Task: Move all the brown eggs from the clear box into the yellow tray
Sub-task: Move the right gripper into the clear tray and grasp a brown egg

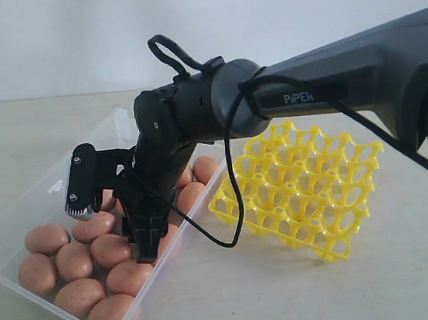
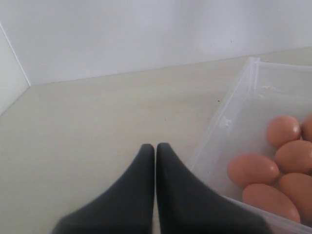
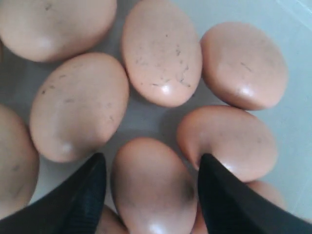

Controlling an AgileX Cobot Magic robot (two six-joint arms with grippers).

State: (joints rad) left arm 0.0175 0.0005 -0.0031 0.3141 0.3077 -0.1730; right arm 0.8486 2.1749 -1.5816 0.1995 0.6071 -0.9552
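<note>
A pale beige counter [image 1: 401,279]: near left, a shallow clear plastic box [image 1: 35,200] holds reddish-brown speckled eggs [image 1: 73,260], the right end effector [image 3: 151,165] spread astride one (left end effector [image 2: 155,146] pressed together, outside the box). Farther right lies the yellow lattice egg tray [image 1: 305,190].

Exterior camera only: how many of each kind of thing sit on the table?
Brown eggs: at least 12; the arm may hide more
Clear box: 1
Yellow tray: 1, empty
Total: at least 14
</note>
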